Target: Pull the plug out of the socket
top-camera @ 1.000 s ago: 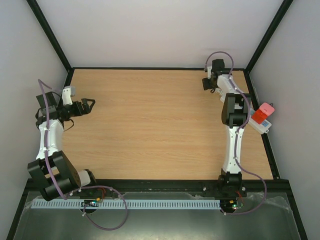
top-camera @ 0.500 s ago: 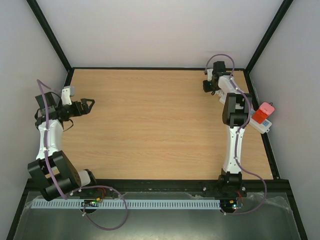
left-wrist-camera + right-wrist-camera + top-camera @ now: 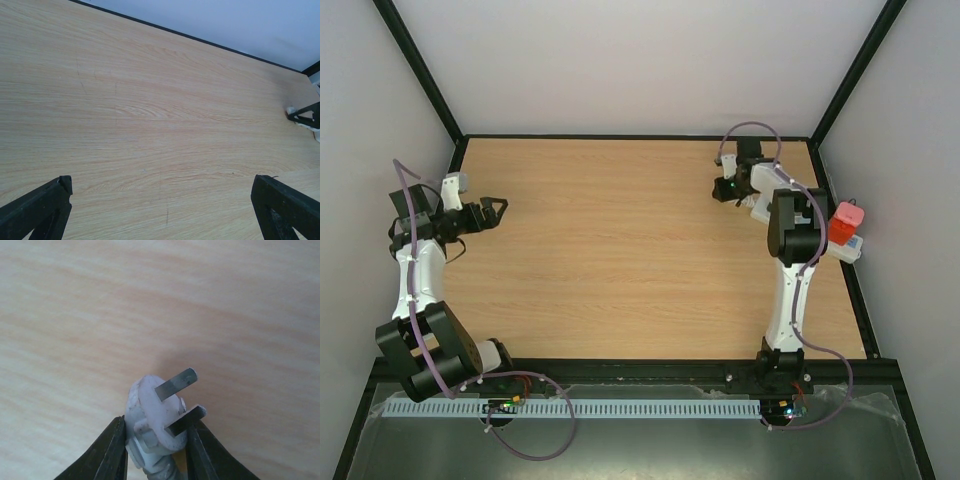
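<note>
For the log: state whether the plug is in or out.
Out: right gripper holds the plug, both prongs bare, no socket around them.

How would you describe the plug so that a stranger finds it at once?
Go to the far right corner of the wooden table, where the right gripper is. Between its black fingers sits the plug: small, round, white, with two flat grey prongs.

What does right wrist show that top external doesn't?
Right wrist only: the white plug, its two flat prongs bare, pinched in the right gripper. Top external only: the power strip at the table's right edge, and the left gripper open over the left side. Both: the wooden table under the right gripper. From above, the plug itself is too small to make out.
</note>
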`<state>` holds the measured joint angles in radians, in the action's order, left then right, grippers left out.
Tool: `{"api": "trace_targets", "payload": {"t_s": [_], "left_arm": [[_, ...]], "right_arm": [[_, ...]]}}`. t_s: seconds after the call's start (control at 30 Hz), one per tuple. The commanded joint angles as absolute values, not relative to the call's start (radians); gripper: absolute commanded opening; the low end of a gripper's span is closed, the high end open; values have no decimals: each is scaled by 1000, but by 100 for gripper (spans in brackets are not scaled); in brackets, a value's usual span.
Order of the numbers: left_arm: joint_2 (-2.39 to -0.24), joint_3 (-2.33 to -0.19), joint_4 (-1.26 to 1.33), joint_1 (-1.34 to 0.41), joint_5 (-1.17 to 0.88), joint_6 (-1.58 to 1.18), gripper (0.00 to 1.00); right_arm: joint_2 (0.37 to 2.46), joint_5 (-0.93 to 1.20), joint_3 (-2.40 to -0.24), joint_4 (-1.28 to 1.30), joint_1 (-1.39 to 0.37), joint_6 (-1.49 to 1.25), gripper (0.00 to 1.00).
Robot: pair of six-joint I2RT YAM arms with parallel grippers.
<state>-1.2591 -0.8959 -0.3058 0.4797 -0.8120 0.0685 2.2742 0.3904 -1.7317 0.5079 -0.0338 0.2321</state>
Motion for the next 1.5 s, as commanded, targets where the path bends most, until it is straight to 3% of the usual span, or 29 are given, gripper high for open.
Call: {"api": "trace_targets", "payload": {"t_s": [0.0, 0.3, 0.7, 0.87, 1.47], "left_arm": [[-1247, -911, -308, 489, -802, 83, 100], [-1221, -904, -307, 492, -794, 98, 100], [-1202, -876, -313, 494, -834, 138, 100], [-1264, -935, -429, 492, -884, 230, 100], [-1277, -1009, -598, 391, -797, 455, 100]], "right_arm": [[2212, 448, -1613, 523, -121, 234, 26], [2110, 458, -1429, 425, -289, 169, 24], [2141, 468, -1413, 361, -489, 86, 23], [2160, 501, -1352, 280, -544, 61, 23], [2283, 602, -1604, 215, -813, -52, 24]]}}
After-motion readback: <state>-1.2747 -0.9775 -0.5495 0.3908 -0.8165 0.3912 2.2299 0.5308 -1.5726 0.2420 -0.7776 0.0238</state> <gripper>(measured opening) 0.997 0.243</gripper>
